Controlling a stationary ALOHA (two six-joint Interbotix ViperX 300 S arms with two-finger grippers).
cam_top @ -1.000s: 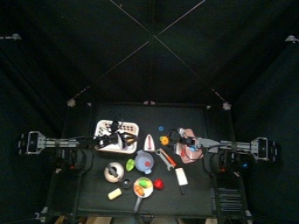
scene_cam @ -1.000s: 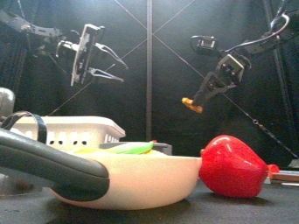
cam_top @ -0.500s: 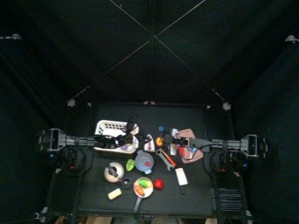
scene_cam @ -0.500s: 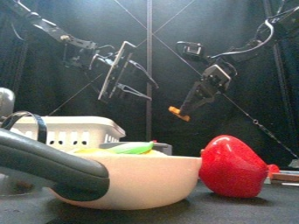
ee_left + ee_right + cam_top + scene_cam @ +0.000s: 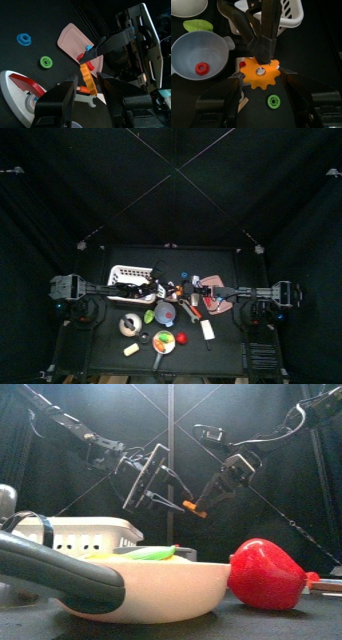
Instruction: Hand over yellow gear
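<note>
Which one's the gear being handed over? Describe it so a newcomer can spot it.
Look above the middle of the black table, where the two arms meet in the air. The yellow gear hangs there, pinched in the right gripper, with the left gripper open around it. It is orange-yellow, toothed, with a centre hole; the small green nut and blue nut lie below.

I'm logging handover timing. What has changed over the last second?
Both arms swung in toward the middle: the right gripper carried the gear leftward and lower, and the left gripper came right until its open jaws reach the gear. The right is still shut on it. Bowl and basket unmoved.
</note>
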